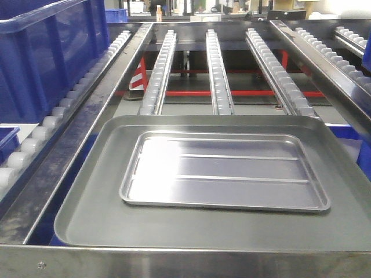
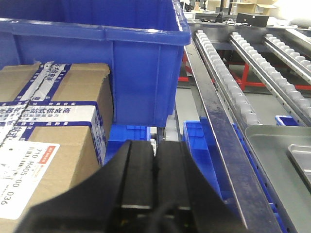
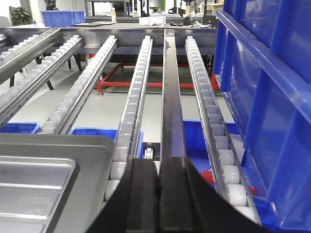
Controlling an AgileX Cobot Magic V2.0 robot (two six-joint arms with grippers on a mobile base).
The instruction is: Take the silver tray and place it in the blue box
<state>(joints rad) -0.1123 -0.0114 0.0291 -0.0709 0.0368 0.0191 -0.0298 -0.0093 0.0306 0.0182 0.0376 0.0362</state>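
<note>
The silver tray (image 1: 223, 171), shiny with two straight ridges, lies flat inside the larger dull grey tray (image 1: 87, 214) on the roller rack. Its corner also shows in the left wrist view (image 2: 302, 158) and the right wrist view (image 3: 29, 187). The blue box (image 1: 49, 55) stands at the far left of the front view and fills the top of the left wrist view (image 2: 97, 53). My left gripper (image 2: 155, 145) is shut and empty, left of the trays. My right gripper (image 3: 158, 167) is shut and empty, right of the trays. Neither gripper shows in the front view.
Roller rails (image 1: 217, 69) run away from the trays. A cardboard carton (image 2: 43, 145) with labels sits below the blue box. Another blue crate wall (image 3: 272, 97) stands close on the right. Small blue bins (image 3: 204, 141) sit under the rails.
</note>
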